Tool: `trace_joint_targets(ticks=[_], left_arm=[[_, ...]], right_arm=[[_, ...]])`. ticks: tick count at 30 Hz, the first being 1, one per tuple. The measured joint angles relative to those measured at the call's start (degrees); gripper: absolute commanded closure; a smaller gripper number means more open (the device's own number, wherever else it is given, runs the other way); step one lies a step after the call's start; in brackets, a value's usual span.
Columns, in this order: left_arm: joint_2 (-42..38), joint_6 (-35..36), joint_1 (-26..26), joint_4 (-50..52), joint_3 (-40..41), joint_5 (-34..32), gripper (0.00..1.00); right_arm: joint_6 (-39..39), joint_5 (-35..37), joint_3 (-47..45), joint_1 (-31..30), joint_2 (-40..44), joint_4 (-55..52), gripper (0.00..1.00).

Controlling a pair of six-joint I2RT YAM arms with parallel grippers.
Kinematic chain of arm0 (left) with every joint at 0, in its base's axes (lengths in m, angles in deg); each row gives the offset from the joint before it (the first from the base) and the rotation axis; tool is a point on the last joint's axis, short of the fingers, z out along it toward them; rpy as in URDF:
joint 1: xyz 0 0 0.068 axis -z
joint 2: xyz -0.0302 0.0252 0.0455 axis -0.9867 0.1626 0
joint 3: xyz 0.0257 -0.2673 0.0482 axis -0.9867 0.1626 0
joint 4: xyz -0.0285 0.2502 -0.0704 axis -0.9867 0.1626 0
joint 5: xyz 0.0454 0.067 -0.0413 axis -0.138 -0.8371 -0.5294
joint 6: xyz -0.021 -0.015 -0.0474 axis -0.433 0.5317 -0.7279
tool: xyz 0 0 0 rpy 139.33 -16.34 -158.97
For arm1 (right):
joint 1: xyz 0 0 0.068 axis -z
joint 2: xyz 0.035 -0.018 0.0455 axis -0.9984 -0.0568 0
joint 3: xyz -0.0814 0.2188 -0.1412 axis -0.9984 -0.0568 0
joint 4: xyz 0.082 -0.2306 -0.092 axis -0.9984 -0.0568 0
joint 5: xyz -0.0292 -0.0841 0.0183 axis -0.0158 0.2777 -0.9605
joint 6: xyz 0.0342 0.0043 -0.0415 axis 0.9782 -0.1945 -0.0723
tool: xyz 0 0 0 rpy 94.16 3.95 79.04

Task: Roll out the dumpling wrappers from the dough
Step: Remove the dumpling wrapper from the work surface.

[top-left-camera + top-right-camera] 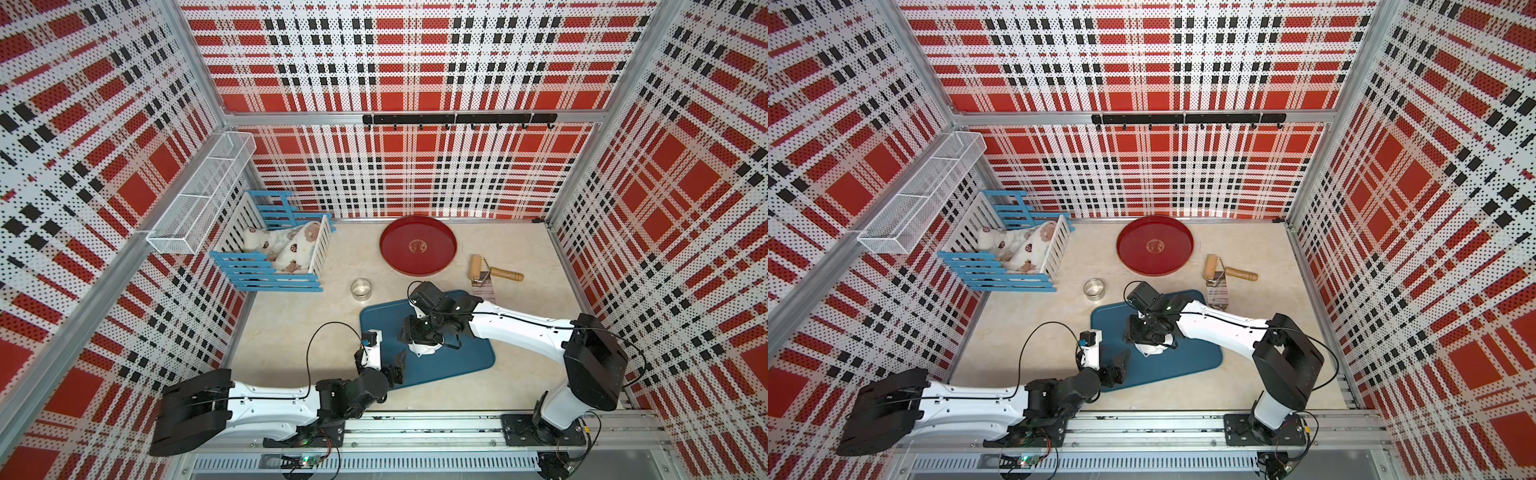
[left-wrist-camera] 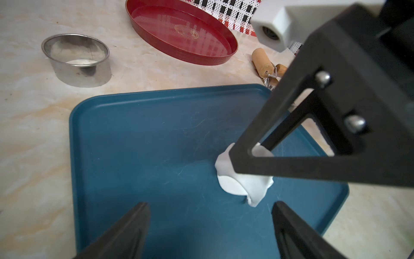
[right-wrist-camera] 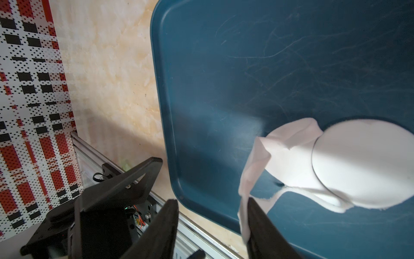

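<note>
- In both top views the blue tray [image 1: 465, 361] [image 1: 1192, 357] serves as the work surface. The right gripper [image 1: 422, 348] [image 1: 1150, 347] points down near its centre, over a bit of white.
- Seen from the tray in a top view, the metal ring [image 1: 360, 289] stands at 10 o'clock, the red plate [image 1: 399, 237] at 12 and the roller [image 1: 494, 272] at 2. All are parked off the tray, which suggests rolling and cutting are done and the plate waits for wrappers.
- The left gripper [image 1: 400, 368] hovers at the tray's 8 o'clock edge, probably standing by to steady things.
- Left wrist view: its own jaws stand wide apart with nothing between them. Ahead, the dough [image 2: 255, 186], a ragged scrap, drapes round the tip of one right finger [image 2: 291, 170]. The dumpling wrapper [image 2: 230, 186] lies flat on the tray, touching that scrap.
- Right wrist view: the right jaws are about half open and the gap between them is clear, so nothing is pinched — the torn strip [image 3: 289, 154] merely clings to one finger [image 3: 259, 224].
- The round disc [image 3: 358, 161] lies flat, with the scrap overlapping its edge. I judge the offcut is being peeled away so the wrapper stays clean — the risk is that the sticky strip drags it along.
</note>
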Motion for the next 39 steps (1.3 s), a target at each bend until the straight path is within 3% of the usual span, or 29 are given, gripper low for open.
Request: trace_joint_targets(ticks=[9, 21, 39], left_arm=[[5.7, 0.7, 1.5, -5.0, -0.5, -0.6, 0.1], [16.8, -2.1, 5.7, -7.7, -5.5, -7.8, 0.1], [24.3, -3.8, 6.0, -8.4, -9.0, -13.6, 0.1]], right_arm=[[0.7, -0.1, 0.0, 0.0, 0.0, -0.2, 0.48], [1.5, -0.7, 0.0, 0.3, 0.0, -0.2, 0.48], [2.2, -1.2, 0.0, 0.7, 0.0, -0.2, 0.48]])
